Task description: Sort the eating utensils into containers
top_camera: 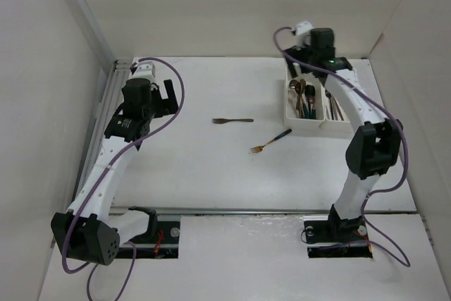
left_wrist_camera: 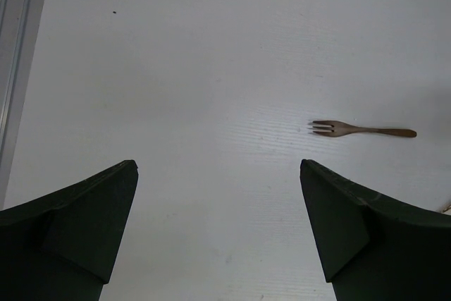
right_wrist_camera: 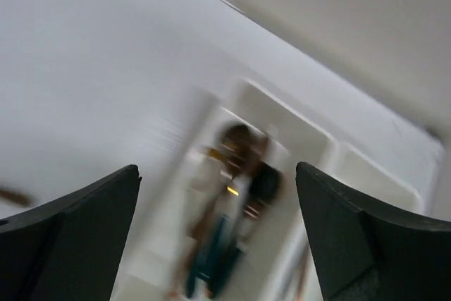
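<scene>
– Dark fingers (left_wrist_camera: 91, 223) fill the lower corners of the left wrist view. What shows between them?
– Bare white counter (left_wrist_camera: 211, 68). That left end effector (left_wrist_camera: 218, 167) is spread wide and grips nothing. It hangs well to the left of the containers (top_camera: 303, 129), with a copper fork (left_wrist_camera: 359, 130) lying flat between the two.
– And the other one?
– The right end effector (right_wrist_camera: 217, 168) is spread too and carries nothing, above the containers' far end. Its wrist view is blurred, so what lies in them is only smears of gold and dark green.
– Anything readable?
– A small green light (top_camera: 329, 62) glows on the right arm (top_camera: 350, 98); any lettering is too small to tell.
– What blocks the sight?
– From above, that arm crosses the containers' right compartment and hides part of it. Purple cables (top_camera: 182, 89) loop along both arms.
– The utensils?
– Spoons (top_camera: 304, 98) with dark handles lie lengthwise in the left compartment, and a few thin pieces (top_camera: 335, 109) show in the right one. A second fork (top_camera: 270, 142), with gold tines and a dark handle, lies on the counter just off the containers' near left corner, handle toward it. The copper fork's handle points at the containers too.
</scene>
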{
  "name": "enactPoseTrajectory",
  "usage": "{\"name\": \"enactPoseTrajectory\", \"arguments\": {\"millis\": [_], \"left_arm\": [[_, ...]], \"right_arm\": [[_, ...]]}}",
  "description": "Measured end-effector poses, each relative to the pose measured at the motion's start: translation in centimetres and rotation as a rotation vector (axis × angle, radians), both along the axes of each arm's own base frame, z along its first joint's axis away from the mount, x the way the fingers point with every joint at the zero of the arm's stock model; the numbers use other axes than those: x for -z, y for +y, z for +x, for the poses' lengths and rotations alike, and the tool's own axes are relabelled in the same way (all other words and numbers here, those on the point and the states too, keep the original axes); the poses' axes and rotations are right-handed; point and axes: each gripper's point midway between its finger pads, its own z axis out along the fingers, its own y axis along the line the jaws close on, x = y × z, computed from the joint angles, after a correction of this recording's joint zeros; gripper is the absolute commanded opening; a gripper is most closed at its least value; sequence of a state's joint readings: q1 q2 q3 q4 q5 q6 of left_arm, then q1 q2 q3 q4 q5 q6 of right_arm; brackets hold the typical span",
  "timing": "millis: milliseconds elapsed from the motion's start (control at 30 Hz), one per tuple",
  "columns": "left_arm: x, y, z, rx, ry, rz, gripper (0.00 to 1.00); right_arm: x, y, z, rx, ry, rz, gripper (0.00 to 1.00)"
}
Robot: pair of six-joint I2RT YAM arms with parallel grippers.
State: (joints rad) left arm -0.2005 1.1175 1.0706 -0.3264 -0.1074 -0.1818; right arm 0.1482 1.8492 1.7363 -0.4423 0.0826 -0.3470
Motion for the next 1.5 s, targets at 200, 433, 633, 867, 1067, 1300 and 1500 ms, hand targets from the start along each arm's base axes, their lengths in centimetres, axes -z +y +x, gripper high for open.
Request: {"name": "enactPoseTrajectory", "arguments": {"millis": [200,433,633,867,1067,1300,1500], "left_arm": [[0.6,-0.2,0.2,0.012,0.021,-0.011,1.0],[0.7,0.0,0.2,0.006,0.023,-0.014,1.0],[0.7,0.4,0.3,-0.008,0.024,-0.02,1.0],[0.7,0.4,0.3,-0.009,0.023,-0.023,1.0],[0.7,0.7,0.4,-0.016,0.022,-0.025,1.0],[0.7,0.7,0.4,-0.016,0.023,-0.025,1.0],[0.7,0.9,0.4,-0.023,0.023,-0.027,1.0]], "right_arm": [[0.3,23.9,-3.6,-0.58,0.028,0.045,0.97],[15.9,28.6,-6.6,-0.687,0.413,-0.012,1.0],[19.8,26.0,-7.8,-0.638,0.536,-0.046,0.97],[20.6,25.4,-8.4,-0.603,0.561,-0.056,0.59],[20.6,25.7,-9.5,-0.601,0.576,-0.064,0.0],[20.0,26.6,-10.6,-0.596,0.559,-0.003,0.0],[9.9,27.3,-9.9,-0.558,0.369,0.25,0.0]]}}
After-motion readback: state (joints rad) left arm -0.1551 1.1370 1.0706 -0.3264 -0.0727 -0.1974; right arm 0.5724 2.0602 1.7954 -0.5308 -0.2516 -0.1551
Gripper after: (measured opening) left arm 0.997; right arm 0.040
